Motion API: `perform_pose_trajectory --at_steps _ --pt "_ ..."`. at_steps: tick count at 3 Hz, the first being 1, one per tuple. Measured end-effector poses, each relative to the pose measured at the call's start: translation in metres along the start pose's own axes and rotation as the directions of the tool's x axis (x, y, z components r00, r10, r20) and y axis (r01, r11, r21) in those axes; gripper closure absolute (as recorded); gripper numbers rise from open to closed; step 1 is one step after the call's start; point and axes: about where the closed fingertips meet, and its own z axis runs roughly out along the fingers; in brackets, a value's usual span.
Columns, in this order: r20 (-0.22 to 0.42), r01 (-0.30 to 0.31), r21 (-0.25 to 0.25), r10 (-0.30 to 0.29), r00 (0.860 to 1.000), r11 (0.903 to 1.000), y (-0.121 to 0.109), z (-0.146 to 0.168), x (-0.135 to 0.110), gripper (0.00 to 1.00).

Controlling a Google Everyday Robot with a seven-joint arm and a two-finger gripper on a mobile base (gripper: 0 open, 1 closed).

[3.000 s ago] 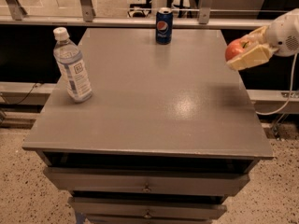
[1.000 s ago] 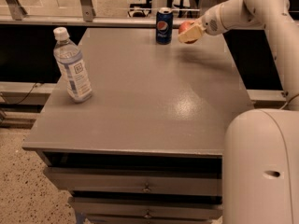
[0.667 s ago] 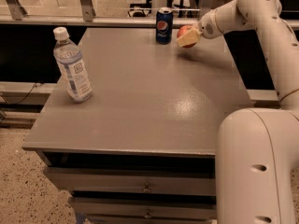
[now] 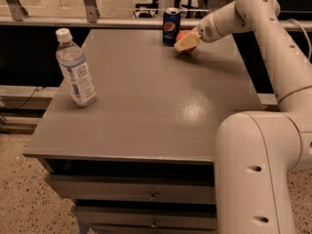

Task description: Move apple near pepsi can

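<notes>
The pepsi can point(image 4: 171, 27), dark blue with a silver top, stands upright at the far edge of the grey table point(image 4: 146, 101). Just right of it, the red apple point(image 4: 182, 36) sits between the tan fingers point(image 4: 187, 42) of my gripper point(image 4: 185, 41). The gripper is half open and letting go of the apple low down, at or just above the tabletop, a small gap from the can. The fingers hide most of the apple. My white arm reaches in from the right.
A clear water bottle point(image 4: 75, 68) with a white cap stands near the table's left edge. Drawers point(image 4: 131, 194) sit under the tabletop. A railing point(image 4: 97, 18) runs behind the table. My arm's base point(image 4: 258, 174) fills the lower right.
My gripper has carried the apple from the table's right edge leftward to the far edge beside the can, and lowered it slightly over the last second.
</notes>
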Motion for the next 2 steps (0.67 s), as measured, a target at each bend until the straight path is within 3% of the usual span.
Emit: perform_pose_trajectory --at_steps 2 --pt "-0.008 -0.005 -0.012 0.005 1.0 0.9999 0.0029 0.0063 -0.0021 0.06"
